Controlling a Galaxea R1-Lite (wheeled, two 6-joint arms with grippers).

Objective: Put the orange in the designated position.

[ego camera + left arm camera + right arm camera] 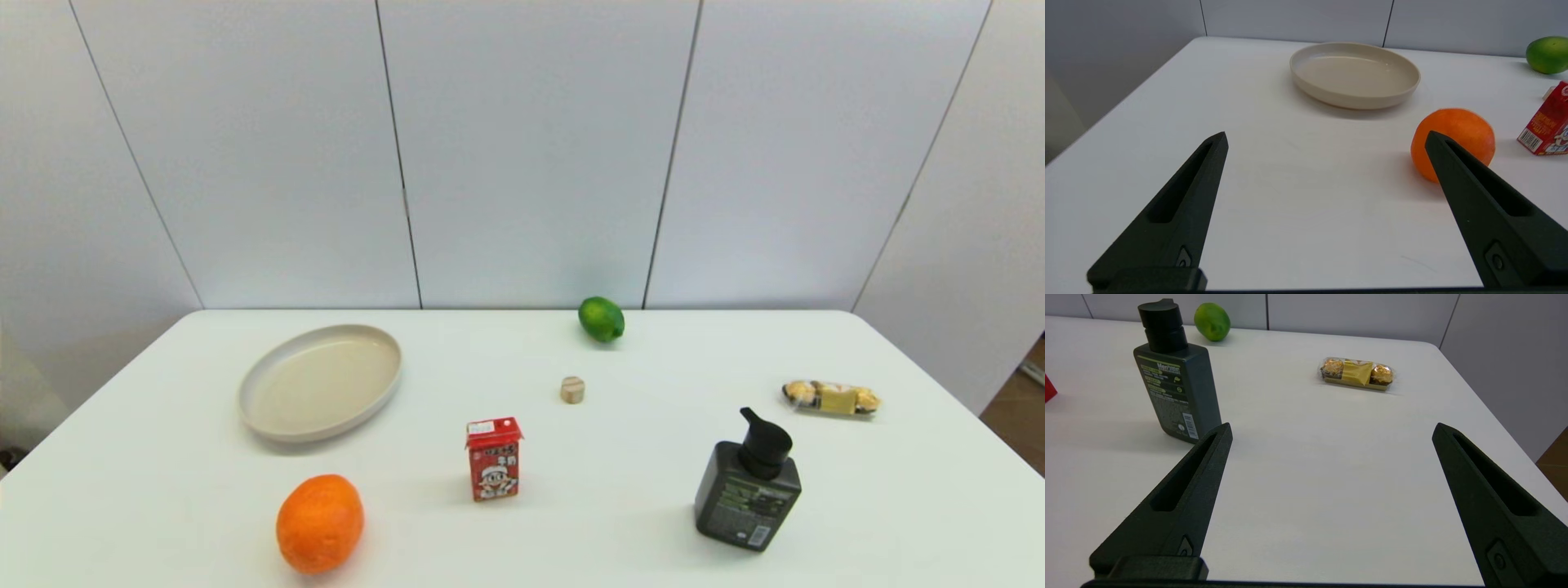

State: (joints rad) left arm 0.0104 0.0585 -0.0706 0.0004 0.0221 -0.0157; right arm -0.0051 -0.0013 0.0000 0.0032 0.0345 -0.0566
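The orange [319,523] rests on the white table near its front left, in front of the beige plate. In the left wrist view the orange [1457,134] lies just past one fingertip of my left gripper [1327,136], off to the side of the gap; that gripper is open and holds nothing. My right gripper [1333,428] is open too, hovering over bare tabletop near the front right, with nothing between its fingers. Neither arm shows in the head view. The designated position carries no mark that I can see.
A beige plate [265,408] lies at the left. A red drink carton [494,458] stands mid-table, a small wooden cylinder [572,389] and a green lime [602,318] behind it. A dark pump bottle [748,490] and a chocolate pack [831,398] sit at the right.
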